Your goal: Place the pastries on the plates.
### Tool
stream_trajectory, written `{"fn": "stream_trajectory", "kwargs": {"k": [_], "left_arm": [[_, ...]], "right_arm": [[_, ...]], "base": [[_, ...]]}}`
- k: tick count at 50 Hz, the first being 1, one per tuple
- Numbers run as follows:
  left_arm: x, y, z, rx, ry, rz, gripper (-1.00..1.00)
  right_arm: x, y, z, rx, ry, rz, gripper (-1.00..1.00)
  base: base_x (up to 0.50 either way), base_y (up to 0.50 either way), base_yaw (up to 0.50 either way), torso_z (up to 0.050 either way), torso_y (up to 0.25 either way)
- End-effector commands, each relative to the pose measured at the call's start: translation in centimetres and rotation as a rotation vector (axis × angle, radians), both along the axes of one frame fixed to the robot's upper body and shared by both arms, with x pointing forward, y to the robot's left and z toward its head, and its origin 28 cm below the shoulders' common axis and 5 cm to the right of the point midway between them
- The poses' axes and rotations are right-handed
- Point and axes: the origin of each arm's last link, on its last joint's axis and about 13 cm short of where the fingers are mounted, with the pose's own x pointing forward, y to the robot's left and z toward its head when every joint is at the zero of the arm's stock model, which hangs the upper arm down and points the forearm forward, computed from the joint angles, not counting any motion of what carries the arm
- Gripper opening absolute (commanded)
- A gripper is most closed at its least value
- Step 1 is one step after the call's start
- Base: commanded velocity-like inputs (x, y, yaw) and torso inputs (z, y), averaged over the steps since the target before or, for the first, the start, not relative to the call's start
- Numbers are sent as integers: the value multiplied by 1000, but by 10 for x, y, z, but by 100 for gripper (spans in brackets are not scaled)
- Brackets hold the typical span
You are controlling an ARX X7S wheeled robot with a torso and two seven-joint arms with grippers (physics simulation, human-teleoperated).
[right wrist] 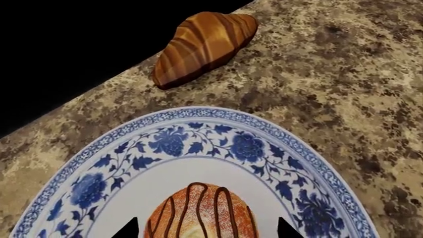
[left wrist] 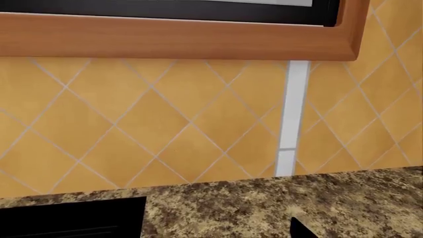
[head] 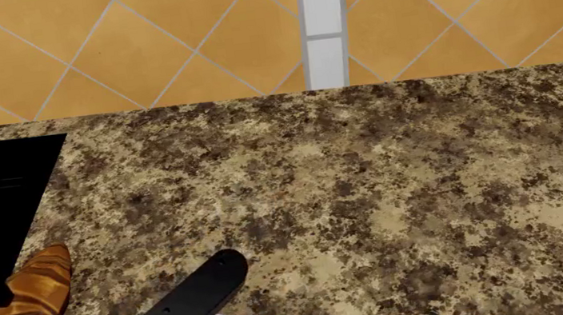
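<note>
The right gripper (right wrist: pixel 205 233) is hovering with jaws spread around the small round orange-tan cake (right wrist: pixel 201 213) lying on the blue-rimmed white plate (right wrist: pixel 198 139) — the striped golden-brown croissant (right wrist: pixel 201 47) is lying beyond it.

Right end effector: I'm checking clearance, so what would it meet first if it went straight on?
Most likely the round cake, which sits between its fingertips on the blue-rimmed plate. Depth to it is unclear.
</note>
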Motion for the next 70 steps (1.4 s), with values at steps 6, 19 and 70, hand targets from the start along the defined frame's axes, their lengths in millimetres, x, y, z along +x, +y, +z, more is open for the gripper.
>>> {"fn": "stream_trajectory", "kwargs": {"k": [6,19,70], "left_arm": [[3,3,4,-42,-24,7,100],[10,1,5,-51,-32,1,100],[51,25,77,231,526,-16,100]], "right_arm": [[2,4,2,52,-5,17,100],[-47,-9,91,178,-309,85,100],[-17,-81,95,245,-472,-443,100]], "base": [[0,0,0,0,0],[0,0,0,0,0],[0,0,0,0,0]]}}
